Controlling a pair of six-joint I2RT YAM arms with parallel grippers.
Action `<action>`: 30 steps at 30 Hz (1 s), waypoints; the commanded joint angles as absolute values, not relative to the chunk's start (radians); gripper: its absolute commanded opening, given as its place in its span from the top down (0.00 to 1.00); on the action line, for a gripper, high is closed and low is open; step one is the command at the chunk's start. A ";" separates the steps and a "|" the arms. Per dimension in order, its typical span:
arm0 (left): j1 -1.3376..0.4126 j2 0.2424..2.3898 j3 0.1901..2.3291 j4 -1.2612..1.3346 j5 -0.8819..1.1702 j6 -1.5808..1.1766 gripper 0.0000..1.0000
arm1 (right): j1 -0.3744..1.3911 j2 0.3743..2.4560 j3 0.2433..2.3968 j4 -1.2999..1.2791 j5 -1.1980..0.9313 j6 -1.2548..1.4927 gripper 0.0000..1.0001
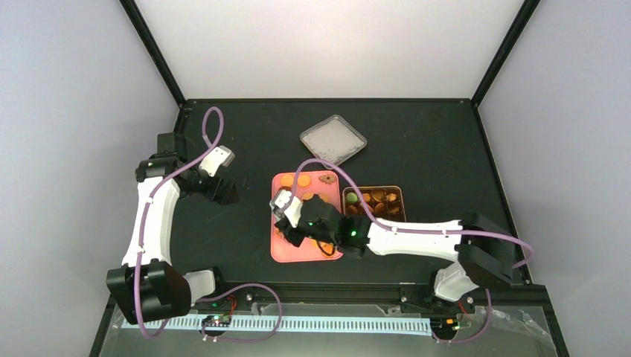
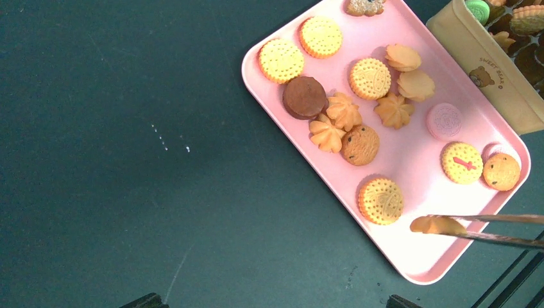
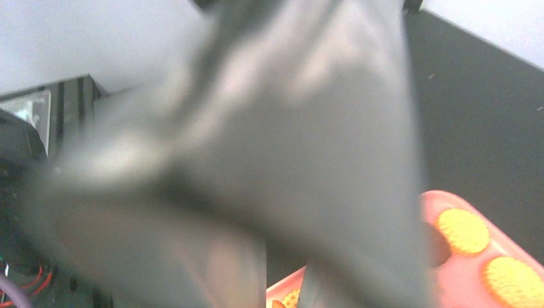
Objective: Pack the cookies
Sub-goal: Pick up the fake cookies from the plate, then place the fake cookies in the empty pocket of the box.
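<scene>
Several cookies [image 2: 370, 78], mostly golden with one dark brown and two pale pink, lie on a pink tray [image 2: 410, 154]. Metal tongs [image 2: 500, 230] reach in from the right and pinch one golden cookie [image 2: 437, 224] just above the tray's near corner. My right gripper [image 1: 292, 229] hangs over the tray's left half, shut on the tongs; their blurred grey arms [image 3: 289, 128] fill the right wrist view. My left gripper [image 2: 274, 301] is open and empty over the dark mat, left of the tray.
A beige box [image 2: 481, 70] holding more cookies, one of them green, stands right of the tray [image 1: 286, 253]. A clear square lid [image 1: 333, 139] lies behind the tray. Dark mat [image 2: 128, 160] stretches to the left.
</scene>
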State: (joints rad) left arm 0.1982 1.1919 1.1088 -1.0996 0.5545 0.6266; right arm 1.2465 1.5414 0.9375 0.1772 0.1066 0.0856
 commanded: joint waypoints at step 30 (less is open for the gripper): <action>0.209 1.186 1.106 -1.095 0.628 0.641 0.08 | 1.014 0.942 0.737 -0.314 0.415 0.092 0.99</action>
